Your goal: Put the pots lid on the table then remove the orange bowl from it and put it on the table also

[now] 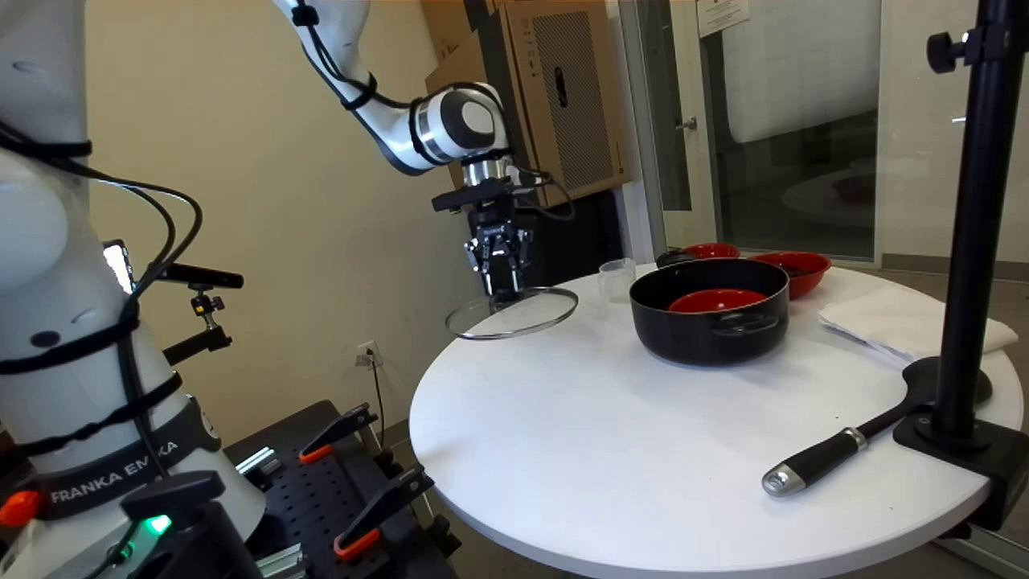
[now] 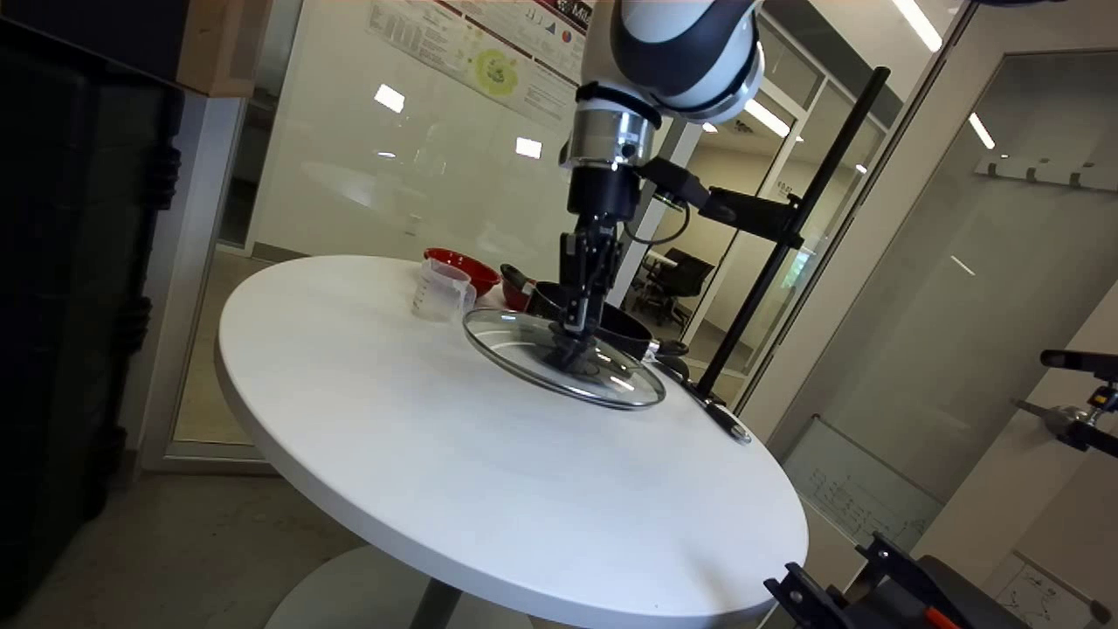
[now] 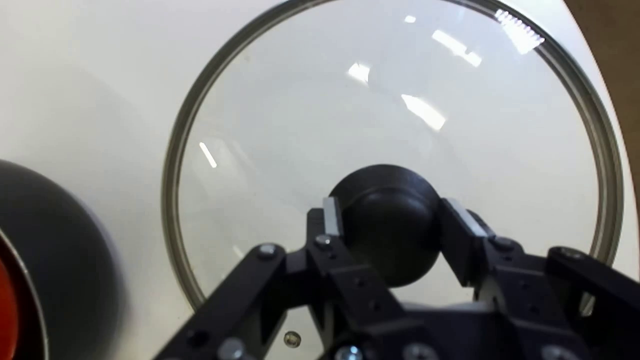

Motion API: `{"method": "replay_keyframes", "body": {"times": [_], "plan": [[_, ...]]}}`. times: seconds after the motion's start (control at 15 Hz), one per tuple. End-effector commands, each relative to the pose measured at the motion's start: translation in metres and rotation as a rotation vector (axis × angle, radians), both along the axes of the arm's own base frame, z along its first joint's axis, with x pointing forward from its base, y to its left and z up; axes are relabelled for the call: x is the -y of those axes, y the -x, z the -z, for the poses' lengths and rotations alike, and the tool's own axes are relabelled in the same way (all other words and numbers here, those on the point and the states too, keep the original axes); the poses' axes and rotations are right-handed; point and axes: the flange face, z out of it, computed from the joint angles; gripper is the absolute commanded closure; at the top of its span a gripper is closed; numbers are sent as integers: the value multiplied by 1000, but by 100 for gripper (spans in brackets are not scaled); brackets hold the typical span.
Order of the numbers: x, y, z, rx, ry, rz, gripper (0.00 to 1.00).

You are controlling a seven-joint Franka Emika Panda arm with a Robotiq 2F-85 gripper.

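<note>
The glass lid (image 1: 543,315) shows in both exterior views (image 2: 515,338) and in the wrist view (image 3: 280,135). My gripper (image 1: 502,291), also seen in an exterior view (image 2: 576,330), has its fingers against both sides of the lid's black knob (image 3: 392,235). The lid appears a little above the white table (image 1: 579,450), near its edge. The black pot (image 1: 683,342) stands uncovered beside the lid, and its side shows in the wrist view (image 3: 65,260). The orange bowl (image 1: 718,301) sits inside the pot; part of it shows in the wrist view (image 3: 6,310).
A clear measuring cup (image 1: 616,281) stands near the pot. Red dishes (image 1: 804,272) stand behind the pot. A folded white cloth (image 1: 916,318), a black utensil (image 1: 836,454) and a black pole stand (image 1: 961,241) are on the pot's other side.
</note>
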Motion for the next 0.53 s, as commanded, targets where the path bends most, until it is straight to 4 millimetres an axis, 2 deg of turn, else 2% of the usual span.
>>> {"method": "replay_keyframes", "body": {"times": [0.0,0.2,0.47], "plan": [[18,54,5,70,-28,-33,75],[32,71,19,99,-37,-33,75],[52,77,28,123,-33,-13,75]]}}
